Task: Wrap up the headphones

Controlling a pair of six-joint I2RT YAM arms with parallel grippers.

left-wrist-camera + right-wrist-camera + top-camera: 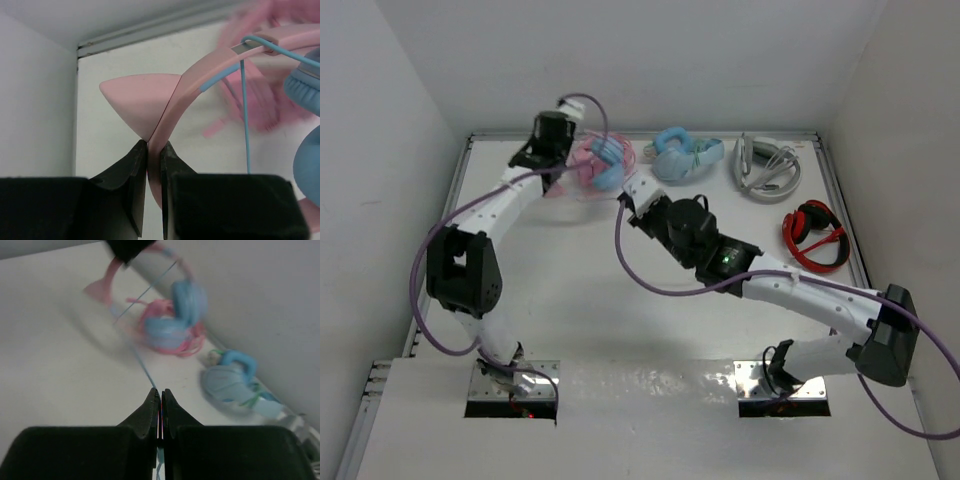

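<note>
The headphones have a pink cat-eared headband, light blue ear cups and a thin blue cable. They are held up at the back left of the table. My left gripper is shut on the headband just beside a pink cat ear, as the left wrist view shows. My right gripper is shut on the cable, which runs taut from my fingertips up to the headphones. The cable also crosses the headband in the left wrist view.
All-pink headphones lie behind the held pair. All-light-blue headphones lie at the back middle, white-grey ones at the back right, red ones at the right. The walls stand close at the left and back.
</note>
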